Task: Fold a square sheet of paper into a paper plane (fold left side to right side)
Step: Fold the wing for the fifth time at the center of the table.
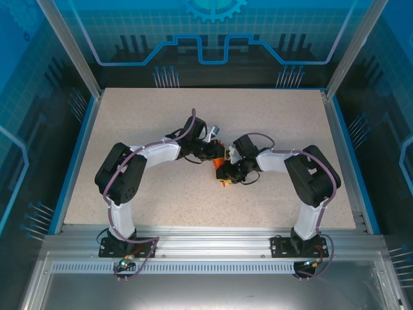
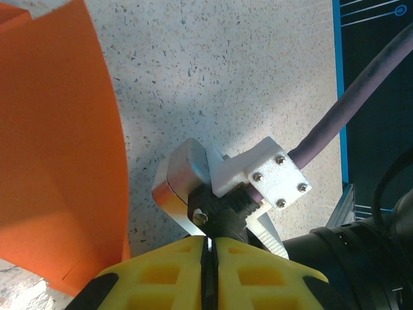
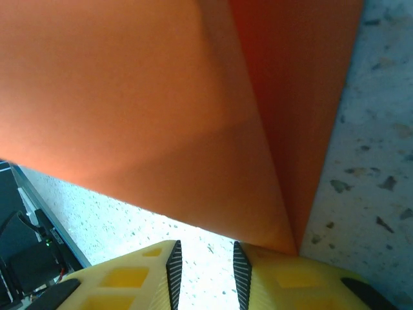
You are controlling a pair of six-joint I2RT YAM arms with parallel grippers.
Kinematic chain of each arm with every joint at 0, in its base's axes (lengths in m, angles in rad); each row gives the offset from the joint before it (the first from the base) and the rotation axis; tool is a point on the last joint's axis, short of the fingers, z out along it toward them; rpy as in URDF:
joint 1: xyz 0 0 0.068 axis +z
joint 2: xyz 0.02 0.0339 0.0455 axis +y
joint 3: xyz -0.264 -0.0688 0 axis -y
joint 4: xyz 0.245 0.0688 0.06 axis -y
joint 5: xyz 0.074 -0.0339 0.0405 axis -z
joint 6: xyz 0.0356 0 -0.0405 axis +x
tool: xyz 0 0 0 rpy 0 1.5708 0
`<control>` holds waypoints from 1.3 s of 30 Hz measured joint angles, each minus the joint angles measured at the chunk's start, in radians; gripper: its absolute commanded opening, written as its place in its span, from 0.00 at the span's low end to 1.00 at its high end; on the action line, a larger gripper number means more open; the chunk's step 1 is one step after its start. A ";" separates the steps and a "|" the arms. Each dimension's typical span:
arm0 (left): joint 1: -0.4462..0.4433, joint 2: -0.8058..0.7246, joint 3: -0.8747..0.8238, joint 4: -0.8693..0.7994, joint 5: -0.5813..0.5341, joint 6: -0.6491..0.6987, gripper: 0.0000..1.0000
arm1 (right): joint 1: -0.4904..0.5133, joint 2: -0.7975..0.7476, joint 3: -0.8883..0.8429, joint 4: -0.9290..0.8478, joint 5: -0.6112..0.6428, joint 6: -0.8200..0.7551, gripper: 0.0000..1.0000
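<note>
Inspection note. The square sheet of paper (image 3: 161, 97) lay at mid-bench between the two hands, part of it raised in a curve, with a crease running down to one finger of the right hand (image 3: 205, 274). That hand stood partly open and held nothing, with bare bench between its fingers. The left hand (image 2: 208, 274) was closed to a hairline slit, the sheet beside it rather than in it.

Judged risks:
- The unpinned flap could spring back or slide, skewing the fold.
- The hands sat close (a white bracket (image 2: 271, 174), apparently the other arm's, lay just beyond the left fingers), so a knock was possible.

The bench (image 1: 161, 116) was speckled beige with a blue edge. Blue printed panels (image 1: 213, 39) on aluminium posts (image 1: 68, 45) enclosed it.
</note>
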 measured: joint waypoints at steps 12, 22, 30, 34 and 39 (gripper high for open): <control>0.008 0.004 -0.002 0.005 0.006 0.003 0.15 | 0.000 0.001 0.002 0.000 0.002 0.015 0.32; 0.026 -0.057 -0.078 0.011 -0.029 0.003 0.18 | 0.000 0.001 0.002 -0.002 0.001 -0.033 0.32; 0.025 -0.107 -0.078 0.018 -0.028 0.003 0.18 | 0.000 0.001 0.002 -0.002 0.001 -0.034 0.32; 0.025 -0.094 -0.076 0.019 -0.027 0.003 0.17 | 0.000 0.001 0.002 -0.002 0.001 -0.034 0.32; 0.024 -0.055 -0.076 0.019 -0.027 0.003 0.16 | 0.000 0.001 0.002 -0.003 0.001 -0.034 0.32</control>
